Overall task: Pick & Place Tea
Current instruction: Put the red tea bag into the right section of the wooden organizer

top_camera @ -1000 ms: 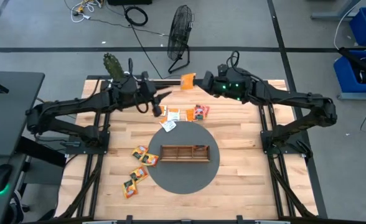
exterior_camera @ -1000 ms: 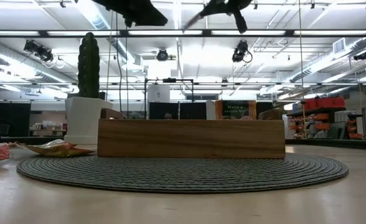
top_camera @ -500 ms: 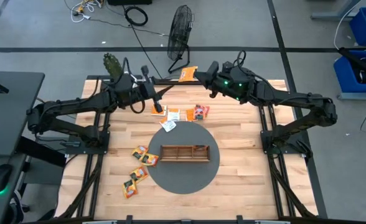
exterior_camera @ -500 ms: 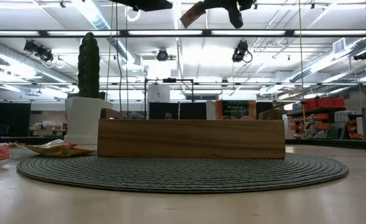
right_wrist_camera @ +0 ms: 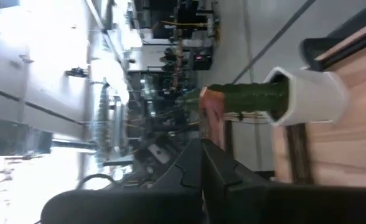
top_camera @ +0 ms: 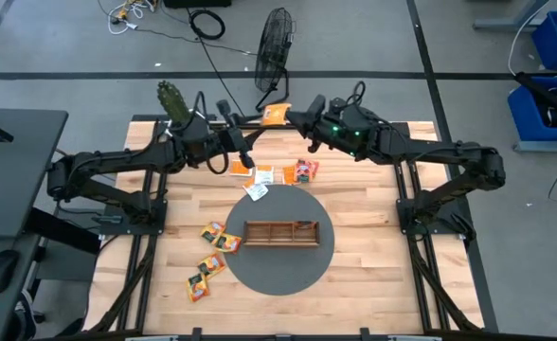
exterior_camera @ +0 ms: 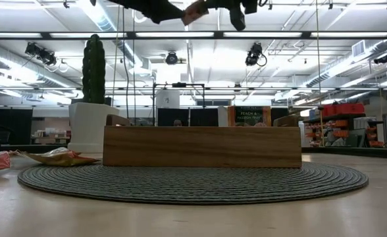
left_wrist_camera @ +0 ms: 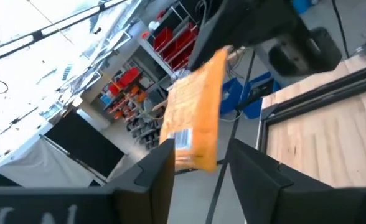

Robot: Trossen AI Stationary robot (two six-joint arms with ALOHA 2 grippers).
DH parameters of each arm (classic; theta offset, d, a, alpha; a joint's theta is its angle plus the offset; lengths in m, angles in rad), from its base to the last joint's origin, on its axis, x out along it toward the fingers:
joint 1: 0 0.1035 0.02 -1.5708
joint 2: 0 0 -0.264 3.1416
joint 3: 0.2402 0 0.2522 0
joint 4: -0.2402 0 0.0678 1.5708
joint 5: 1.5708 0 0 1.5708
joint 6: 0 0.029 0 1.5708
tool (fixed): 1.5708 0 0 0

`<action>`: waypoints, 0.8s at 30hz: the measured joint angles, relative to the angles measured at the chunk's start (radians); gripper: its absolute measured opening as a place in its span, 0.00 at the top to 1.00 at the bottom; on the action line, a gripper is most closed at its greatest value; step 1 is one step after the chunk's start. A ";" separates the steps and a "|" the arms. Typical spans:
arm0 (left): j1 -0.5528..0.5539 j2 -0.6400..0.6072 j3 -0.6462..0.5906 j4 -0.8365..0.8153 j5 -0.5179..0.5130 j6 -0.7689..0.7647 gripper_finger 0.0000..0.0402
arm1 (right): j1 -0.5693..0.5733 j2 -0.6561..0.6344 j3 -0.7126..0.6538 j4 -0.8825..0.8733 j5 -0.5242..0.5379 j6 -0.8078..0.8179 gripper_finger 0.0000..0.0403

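Both arms were raised above the far edge of the worktop [top_camera: 373, 189], grippers near each other. Right gripper [top_camera: 290, 116] was clamped together on an orange sachet [top_camera: 274, 114], held in the air over the far edge; the left wrist view showed that sachet [left_wrist_camera: 194, 111] hanging from the right gripper's dark fingers. Left gripper [top_camera: 243, 152] sat just beside it, fingers [left_wrist_camera: 155, 171] apart and empty, the sachet's lower edge in the gap between them.

Several sachets [top_camera: 277, 174] lay near the far edge of the round grey mat [top_camera: 260, 276]. Four more sachets [top_camera: 213, 251] lay along the mat's left edge. The wooden tray [top_camera: 280, 232] stood at the mat's centre. A potted cactus [top_camera: 171, 99] stood at the worktop's far left corner.
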 joint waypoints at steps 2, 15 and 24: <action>-0.005 0.000 0.000 -0.001 0.000 0.000 0.58 | 0.002 0.003 0.000 0.020 0.001 0.004 1.00; -0.008 -0.001 0.000 -0.003 0.000 0.089 0.67 | 0.053 0.009 0.000 0.028 0.001 0.044 1.00; -0.011 -0.004 0.000 -0.001 0.001 -0.061 0.95 | 0.047 0.009 0.000 0.036 -0.068 -0.155 0.99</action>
